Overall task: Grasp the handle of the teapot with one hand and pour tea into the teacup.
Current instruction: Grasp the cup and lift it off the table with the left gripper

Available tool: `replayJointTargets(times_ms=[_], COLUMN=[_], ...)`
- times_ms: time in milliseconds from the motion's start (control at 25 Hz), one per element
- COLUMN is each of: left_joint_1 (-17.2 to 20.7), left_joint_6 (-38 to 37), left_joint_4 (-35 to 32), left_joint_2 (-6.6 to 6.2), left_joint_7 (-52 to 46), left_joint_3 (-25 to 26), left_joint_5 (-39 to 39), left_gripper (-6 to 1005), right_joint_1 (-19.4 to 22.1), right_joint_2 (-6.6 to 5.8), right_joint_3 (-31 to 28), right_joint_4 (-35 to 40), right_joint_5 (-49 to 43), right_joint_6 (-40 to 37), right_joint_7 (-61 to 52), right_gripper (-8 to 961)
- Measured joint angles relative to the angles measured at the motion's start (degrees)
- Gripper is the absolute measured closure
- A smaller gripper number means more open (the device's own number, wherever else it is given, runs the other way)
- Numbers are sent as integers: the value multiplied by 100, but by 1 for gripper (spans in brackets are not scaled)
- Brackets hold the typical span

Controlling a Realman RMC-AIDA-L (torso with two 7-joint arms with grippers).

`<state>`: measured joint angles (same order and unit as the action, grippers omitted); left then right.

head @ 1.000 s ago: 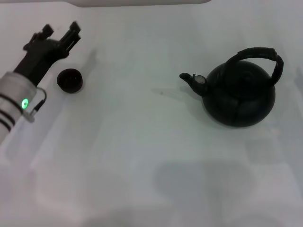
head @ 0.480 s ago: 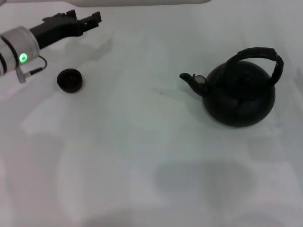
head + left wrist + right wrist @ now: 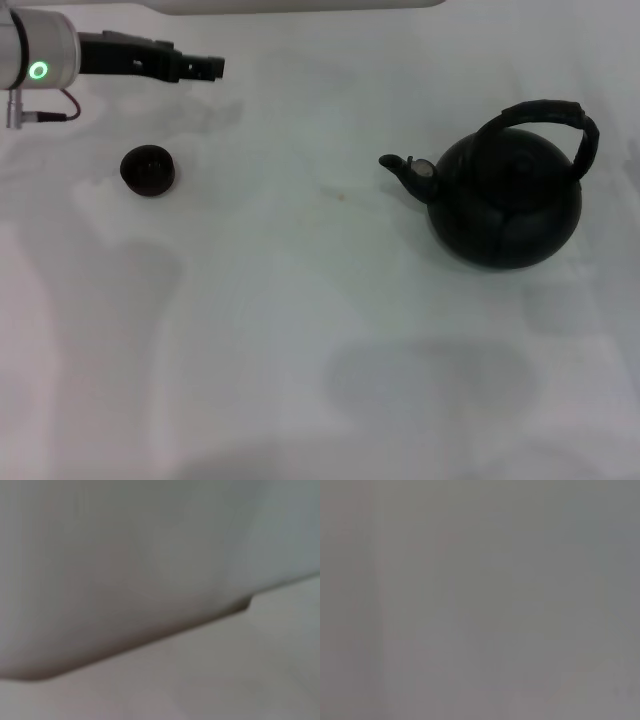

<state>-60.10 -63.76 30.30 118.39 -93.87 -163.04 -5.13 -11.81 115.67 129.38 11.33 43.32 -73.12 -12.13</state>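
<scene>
Meanwhile, the left gripper (image 3: 205,68), its finger state impossible to tell, has swung up from the tiny black teacup (image 3: 148,170) to eleven o'clock, leaving the round matte-black teapot (image 3: 505,200) at three o'clock ungrasped.

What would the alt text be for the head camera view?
A black teapot with an arched handle stands upright on a white table, its spout pointing toward a small black teacup far off at the left. The left gripper hovers beyond the cup, holding nothing.

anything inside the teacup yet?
The teacup looks dark inside with no visible tea; too small to be sure. The teapot stands untouched, and the left gripper is away from both.
</scene>
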Motion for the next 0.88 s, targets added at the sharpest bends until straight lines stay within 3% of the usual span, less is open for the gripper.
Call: replayJointTargets(times_ms=[400,880], left_joint_1=[-289,-498], left_joint_6=[-305,-438], left_joint_4=[264,414], left_joint_2=[2,1], left_joint_7=[-812,-1082], left_joint_3=[0,-9], left_joint_5=[1497,2148], left_gripper=[137,137], right_joint_1=[-27,-32], right_joint_2=[-1,-1], right_joint_3=[0,6], right_joint_4=[1,5], right_joint_5=[1,1], right_joint_6=[3,13], right_joint_7=[0,0], right_gripper=[77,77])
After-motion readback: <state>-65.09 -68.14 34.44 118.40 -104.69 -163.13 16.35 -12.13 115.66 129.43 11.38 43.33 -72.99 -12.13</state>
